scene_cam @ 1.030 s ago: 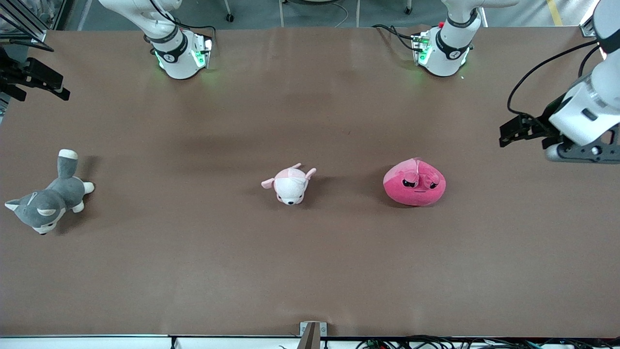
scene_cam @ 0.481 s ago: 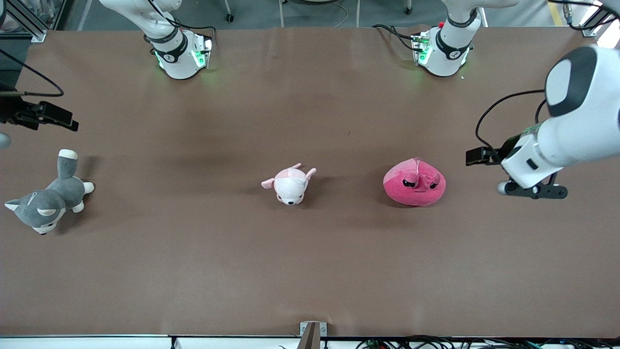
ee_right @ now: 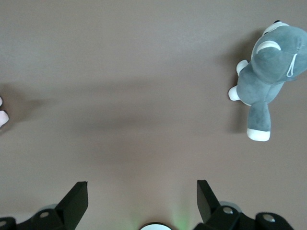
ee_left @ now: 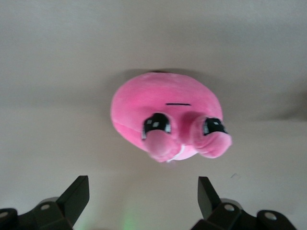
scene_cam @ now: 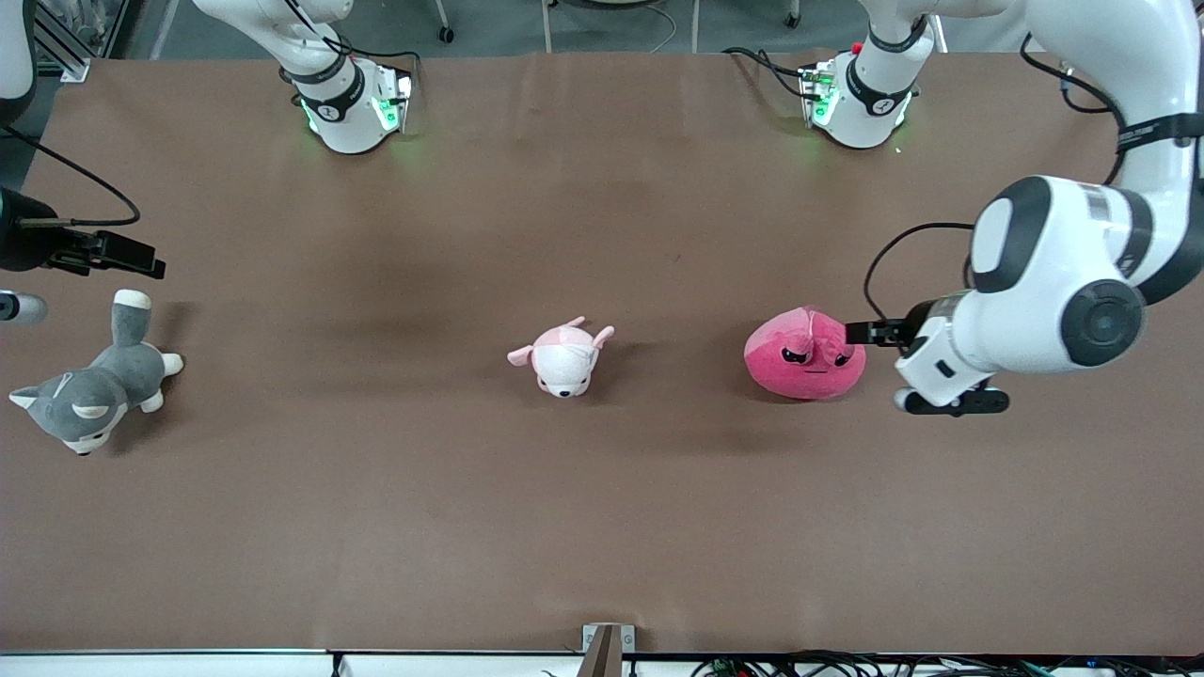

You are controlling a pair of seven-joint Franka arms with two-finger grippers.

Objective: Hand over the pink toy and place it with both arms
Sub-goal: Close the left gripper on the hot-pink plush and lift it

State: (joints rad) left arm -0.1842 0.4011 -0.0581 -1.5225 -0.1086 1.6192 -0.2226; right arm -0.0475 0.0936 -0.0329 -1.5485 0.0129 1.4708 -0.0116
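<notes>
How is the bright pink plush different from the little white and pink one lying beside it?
The pink toy is deep magenta all over; the small plush animal is mostly white with pale-pink ears. The pink toy is bigger and a rounded blob; the small plush animal has a snout and limbs. Both rest on the table, untouched.

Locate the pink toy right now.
The pink toy lies on the table toward the left arm's end, beside the white plush, with the open left gripper close by.
</notes>
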